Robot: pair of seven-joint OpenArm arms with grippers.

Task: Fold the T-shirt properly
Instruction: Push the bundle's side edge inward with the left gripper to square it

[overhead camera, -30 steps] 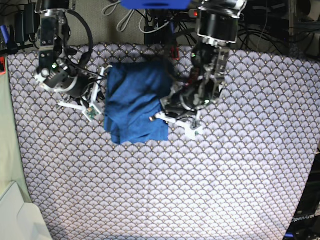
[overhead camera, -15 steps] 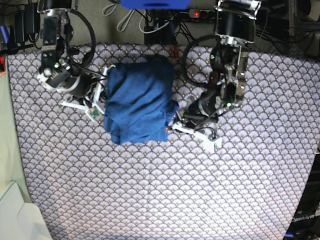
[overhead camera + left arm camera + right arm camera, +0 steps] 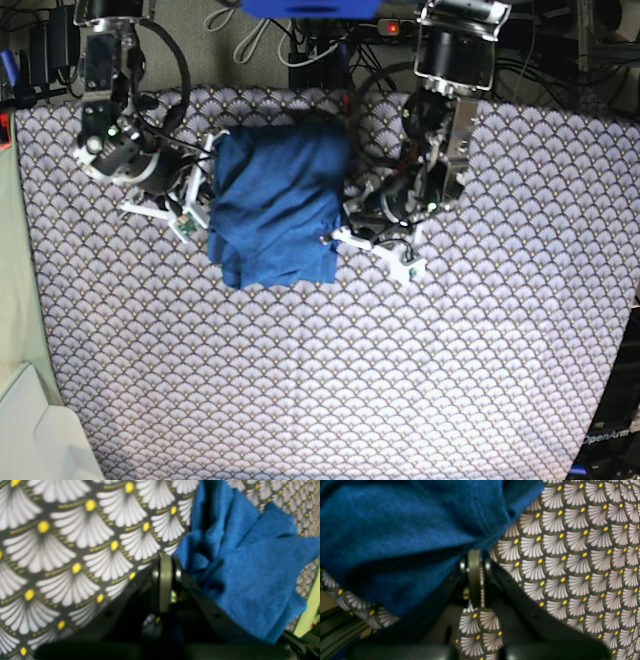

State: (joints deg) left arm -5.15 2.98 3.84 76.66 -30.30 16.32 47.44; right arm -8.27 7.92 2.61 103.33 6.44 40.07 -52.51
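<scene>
The T-shirt (image 3: 275, 205) is a plain blue bundle, folded into a rough rectangle at the back middle of the table. In the base view my left gripper (image 3: 333, 240) sits low at the shirt's lower right edge. The left wrist view shows that gripper (image 3: 163, 560) shut, pads together, with the T-shirt (image 3: 250, 562) lying just to its right. My right gripper (image 3: 205, 195) rests against the shirt's left edge. It is shut in the right wrist view too (image 3: 475, 553), its tip pinching the T-shirt's edge. No pinched cloth shows in the left gripper.
A cloth with a fan pattern (image 3: 400, 380) covers the whole table. Cables and a power strip (image 3: 390, 28) run along the back edge. A white box corner (image 3: 30, 430) sits at the front left, beside a pale green strip (image 3: 15, 290).
The left arm, which had swung out to the right half a second ago, has come back against the shirt's lower right edge. The right arm and the shirt have barely moved.
</scene>
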